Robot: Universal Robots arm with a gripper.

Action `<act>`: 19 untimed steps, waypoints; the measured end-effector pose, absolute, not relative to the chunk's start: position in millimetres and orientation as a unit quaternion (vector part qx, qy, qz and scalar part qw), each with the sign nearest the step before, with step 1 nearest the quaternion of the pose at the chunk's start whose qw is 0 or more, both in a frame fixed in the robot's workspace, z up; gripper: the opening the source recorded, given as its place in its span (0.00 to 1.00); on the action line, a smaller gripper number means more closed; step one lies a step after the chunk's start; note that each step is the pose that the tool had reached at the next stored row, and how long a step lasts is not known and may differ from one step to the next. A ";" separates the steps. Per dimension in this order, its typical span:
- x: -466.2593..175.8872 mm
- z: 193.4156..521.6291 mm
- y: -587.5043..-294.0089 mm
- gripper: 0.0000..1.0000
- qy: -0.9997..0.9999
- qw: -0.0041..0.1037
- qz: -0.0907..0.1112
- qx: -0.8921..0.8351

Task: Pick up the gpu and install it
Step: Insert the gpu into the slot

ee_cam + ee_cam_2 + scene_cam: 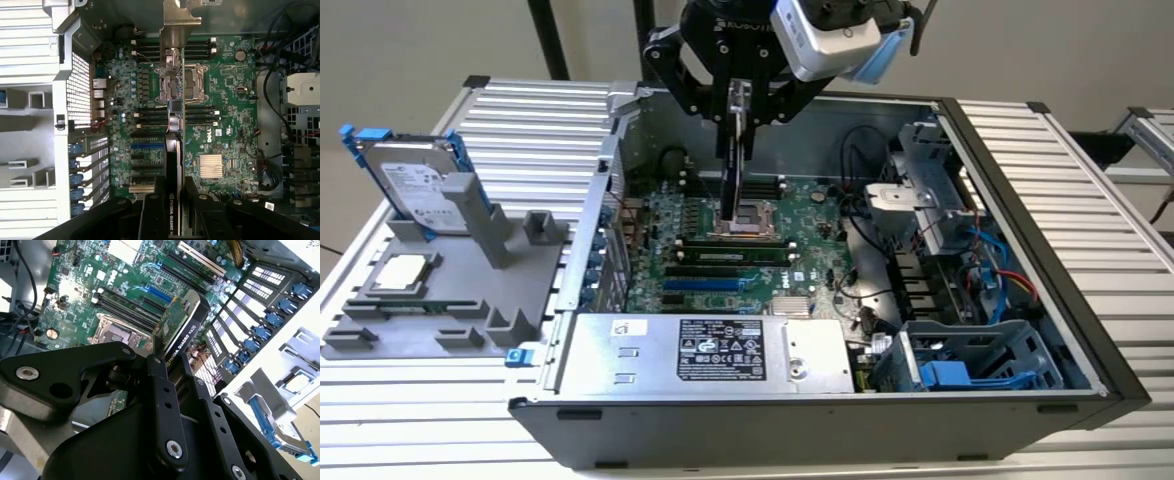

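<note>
**Green Boards, Black Tool**

The gripper [740, 105] is black. The graphics card [177, 325] in its grasp has a green board, black cover and silver bracket. Beneath it the motherboard [225, 90] is green, with one blue slot [147, 146] and a ribbed silver heat sink [211, 166].

I see white lettering on gpu [183, 338] shroud edge, printed sticker on power supply [707, 350], white logo on motherboard [227, 112], label on hard drive [416, 185].

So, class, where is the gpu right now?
In the exterior view's upper middle, the gpu hangs edge-on in the gripper, above the processor socket on the motherboard inside the open case.
</note>
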State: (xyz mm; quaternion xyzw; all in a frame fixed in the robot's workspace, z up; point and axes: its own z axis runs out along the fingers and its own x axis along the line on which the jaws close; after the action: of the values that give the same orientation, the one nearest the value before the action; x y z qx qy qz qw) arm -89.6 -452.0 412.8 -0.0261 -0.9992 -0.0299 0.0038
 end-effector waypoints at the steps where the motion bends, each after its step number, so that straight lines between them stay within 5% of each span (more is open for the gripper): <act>1: -89.6 412.8 -451.9 0.00 -0.999 0.004 -0.030 -0.026; 19: -89.4 412.8 -451.9 0.00 -0.999 0.005 -0.030 0.027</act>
State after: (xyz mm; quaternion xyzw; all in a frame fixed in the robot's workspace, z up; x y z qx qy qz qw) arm -89.4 -451.9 412.8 0.0270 -0.9992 -0.0296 0.0054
